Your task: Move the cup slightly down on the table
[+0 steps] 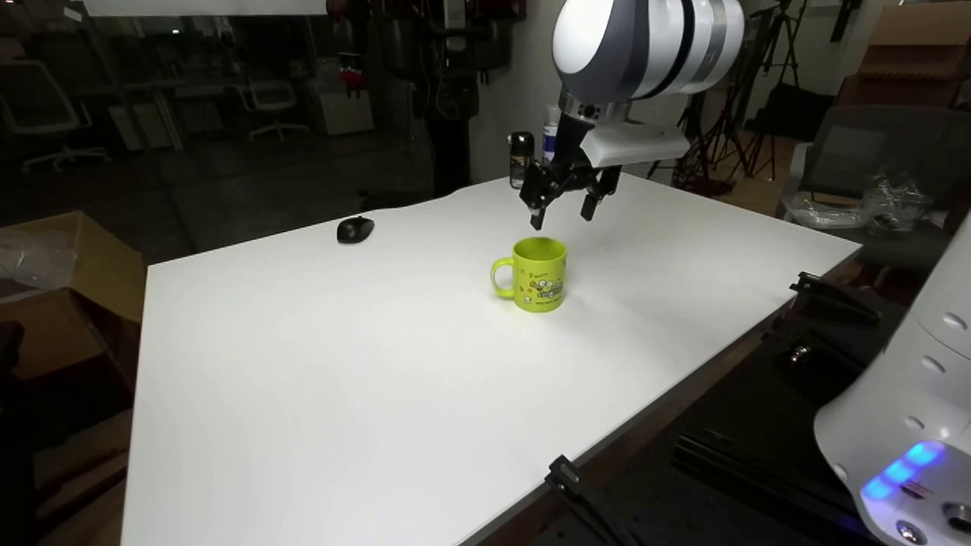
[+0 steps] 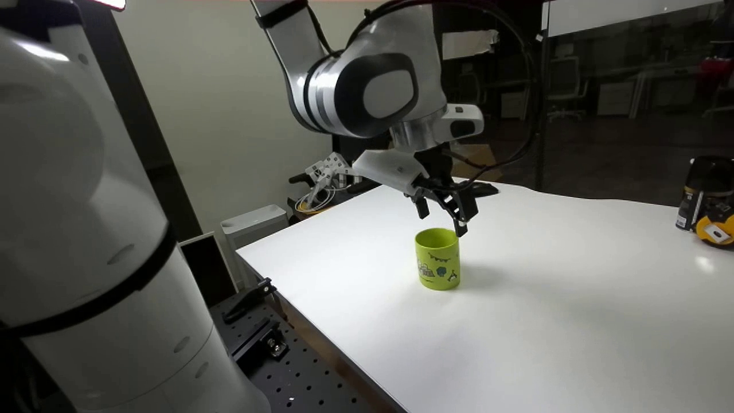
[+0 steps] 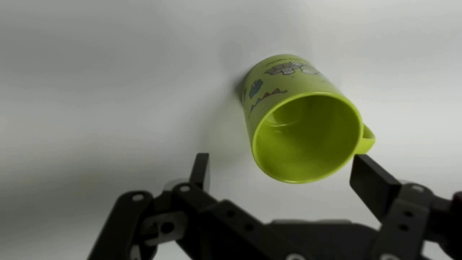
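In an exterior view, the robot base [image 1: 895,417] occupied the near right, beside the desk [image 1: 326,394]. The yellow-green cup [image 1: 540,280] stood upright on the desk, well inside its edges, handle [image 1: 494,277] toward the left. The hand [image 1: 562,215] was positioned above the desk, just beyond the cup, apart from it and spread. A small black object [image 1: 354,230] lay farther off, to the left. A dark bottle [image 1: 521,159] stood at the far edge.
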`<control>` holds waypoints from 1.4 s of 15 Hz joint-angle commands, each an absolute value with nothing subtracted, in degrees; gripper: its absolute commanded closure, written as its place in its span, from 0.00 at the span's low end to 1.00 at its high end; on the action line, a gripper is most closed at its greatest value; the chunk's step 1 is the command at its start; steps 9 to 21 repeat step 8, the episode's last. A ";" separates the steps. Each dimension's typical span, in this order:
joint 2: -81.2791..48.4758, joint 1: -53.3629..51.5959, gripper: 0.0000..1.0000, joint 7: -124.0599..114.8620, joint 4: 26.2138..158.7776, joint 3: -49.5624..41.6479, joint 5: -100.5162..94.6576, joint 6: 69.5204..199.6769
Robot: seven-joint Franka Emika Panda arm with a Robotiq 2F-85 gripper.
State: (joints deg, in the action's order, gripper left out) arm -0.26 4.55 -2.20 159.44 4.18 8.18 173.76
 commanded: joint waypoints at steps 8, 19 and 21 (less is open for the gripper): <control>6.30 3.51 0.00 -8.91 158.88 3.95 -1.81 169.37; 6.30 3.51 0.00 -8.91 158.88 3.95 -1.81 169.37; 6.30 3.51 0.00 -8.91 158.88 3.95 -1.81 169.37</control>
